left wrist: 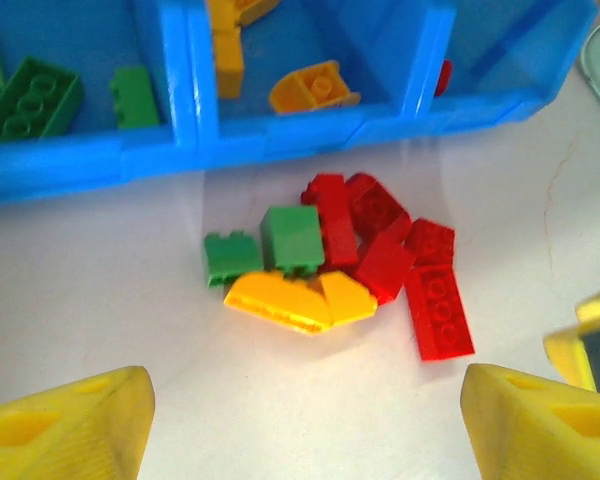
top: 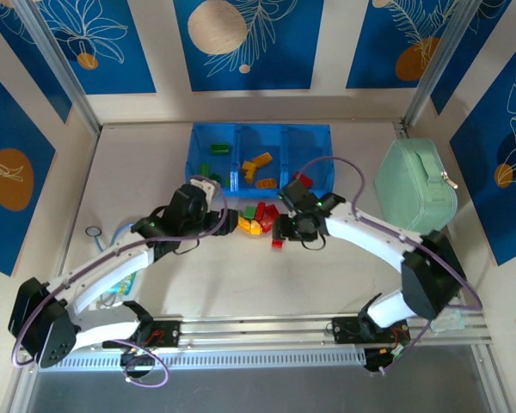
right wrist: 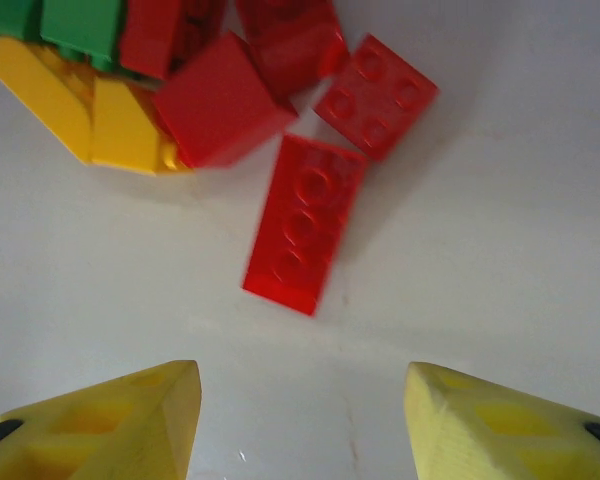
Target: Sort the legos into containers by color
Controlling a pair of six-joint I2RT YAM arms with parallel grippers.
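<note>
A pile of loose legos (top: 258,219) lies on the table just in front of the blue tray (top: 205,183). The pile holds green bricks (left wrist: 295,238), yellow ones (left wrist: 280,300) and several red ones (right wrist: 220,100). A long red brick (right wrist: 305,225) lies nearest my right gripper (right wrist: 300,390), which is open and empty a little short of it. My left gripper (left wrist: 302,400) is open too, with bare table between its fingers, short of the yellow bricks. In the tray, green legos (left wrist: 30,95) lie in the left section, orange ones (left wrist: 315,88) in the middle, a red one (left wrist: 443,78) in the right.
A mint-green zip case (top: 415,185) stands at the right, close to the tray's right end. A small ring (top: 93,231) and a cable lie at the left. Walls close in the table on three sides. The right gripper's yellow finger (left wrist: 590,340) shows beside the pile.
</note>
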